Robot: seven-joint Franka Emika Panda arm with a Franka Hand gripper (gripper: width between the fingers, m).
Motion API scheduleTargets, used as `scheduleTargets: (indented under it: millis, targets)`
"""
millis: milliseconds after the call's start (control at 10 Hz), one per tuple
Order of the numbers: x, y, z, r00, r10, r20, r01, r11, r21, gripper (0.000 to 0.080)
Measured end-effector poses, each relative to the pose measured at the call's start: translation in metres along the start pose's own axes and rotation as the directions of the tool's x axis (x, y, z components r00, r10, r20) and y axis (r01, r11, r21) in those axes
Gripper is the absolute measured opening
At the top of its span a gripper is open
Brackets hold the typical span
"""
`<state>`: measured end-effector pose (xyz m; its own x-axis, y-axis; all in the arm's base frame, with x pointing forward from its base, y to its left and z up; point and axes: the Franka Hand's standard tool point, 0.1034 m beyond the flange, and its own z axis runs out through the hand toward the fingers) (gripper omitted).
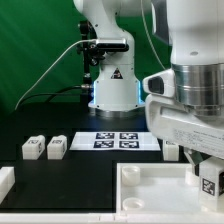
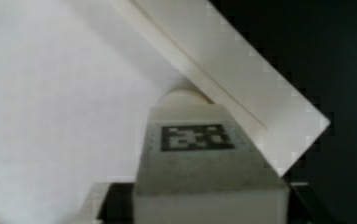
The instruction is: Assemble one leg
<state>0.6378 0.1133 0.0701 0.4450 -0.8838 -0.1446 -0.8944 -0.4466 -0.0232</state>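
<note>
Hanging low over the white panel [image 1: 150, 185], the tool [image 1: 207, 172] is clamped on 1 leg [image 2: 196, 150]. 3 more legs [image 1: 44, 148] sit on the tabletop [image 1: 80, 170].

The gripper [image 1: 205, 165] is hanging at the exterior view's right, over the large tray-shaped panel [image 1: 150, 190], with a leg [image 1: 209, 180] sitting between its jaws. In the wrist view that leg [image 2: 200, 150] is lying against the panel's raised rim [image 2: 246, 75]. Well off to the exterior view's left of the jaws, two more legs [image 1: 34, 148] [image 1: 56, 148] are sitting side by side. The marker board [image 1: 115, 141] is lying between them and the jaws.
</note>
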Motion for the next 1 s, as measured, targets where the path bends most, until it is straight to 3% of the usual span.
scheduleTargets:
  millis: [300, 500, 700, 800, 900, 1000]
  targets:
    - [0.0, 0.0, 0.001, 0.885, 0.459, 0.082, -0.461, 0.887, 0.004, 0.0291]
    - [0.0, 0.0, 0.001, 0.876, 0.475, 0.081, -0.476, 0.879, 0.002, 0.0291]
    - [-0.001, 0.001, 0.002, 0.911, 0.405, 0.08, -0.407, 0.914, 0.009, 0.0535]
    - [-0.007, 0.004, 0.003, 0.956, 0.286, 0.069, -0.288, 0.957, 0.025, 0.0535]
    - [-0.014, 0.005, 0.0, 0.996, 0.078, 0.051, -0.08, 0.996, 0.033, 0.0626]
    - [-0.017, 0.005, -0.002, 0.996, -0.087, 0.037, 0.086, 0.996, 0.04, 0.0642]
